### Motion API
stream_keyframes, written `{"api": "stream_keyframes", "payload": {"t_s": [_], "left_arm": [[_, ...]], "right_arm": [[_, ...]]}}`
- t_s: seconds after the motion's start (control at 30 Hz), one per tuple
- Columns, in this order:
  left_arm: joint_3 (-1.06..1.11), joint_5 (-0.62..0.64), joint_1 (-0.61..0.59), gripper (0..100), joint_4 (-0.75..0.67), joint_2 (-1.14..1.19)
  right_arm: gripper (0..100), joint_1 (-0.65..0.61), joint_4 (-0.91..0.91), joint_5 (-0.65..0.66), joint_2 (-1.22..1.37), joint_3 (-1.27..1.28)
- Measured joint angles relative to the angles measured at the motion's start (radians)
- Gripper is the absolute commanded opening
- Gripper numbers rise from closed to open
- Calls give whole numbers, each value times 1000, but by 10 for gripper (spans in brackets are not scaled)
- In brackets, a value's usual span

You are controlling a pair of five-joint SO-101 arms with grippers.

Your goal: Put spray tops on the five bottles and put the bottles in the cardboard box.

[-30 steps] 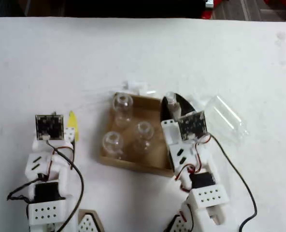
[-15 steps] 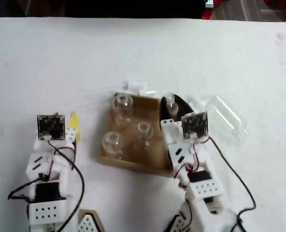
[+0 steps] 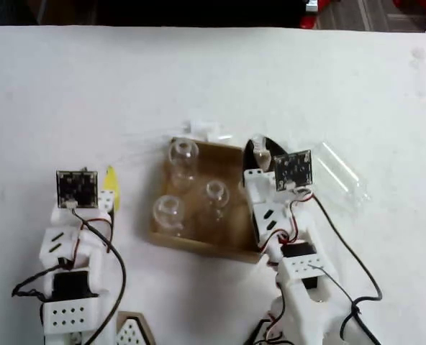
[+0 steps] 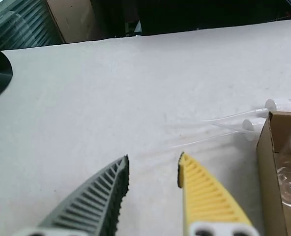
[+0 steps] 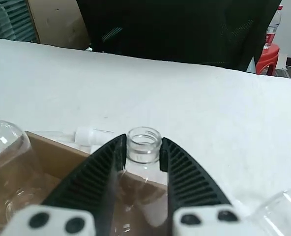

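- Left hand (image 4: 153, 160) hovers part open and empty over the white worktop (image 4: 111, 88).
- Right hand (image 5: 141, 142) pinches the neck of a clear plastic bottle (image 5: 144, 133) at the rim of the brown cardboard box (image 3: 191, 243). The bottle looks light, slick and crushable, so the stiff neck looks safest.
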Motion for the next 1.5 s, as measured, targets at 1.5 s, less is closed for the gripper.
{"api": "stream_keyframes", "payload": {"t_s": [1.5], "left_arm": [[17,0,0,154,-28,0]], "right_arm": [[163,425,1010,91,-956,-129]]}}
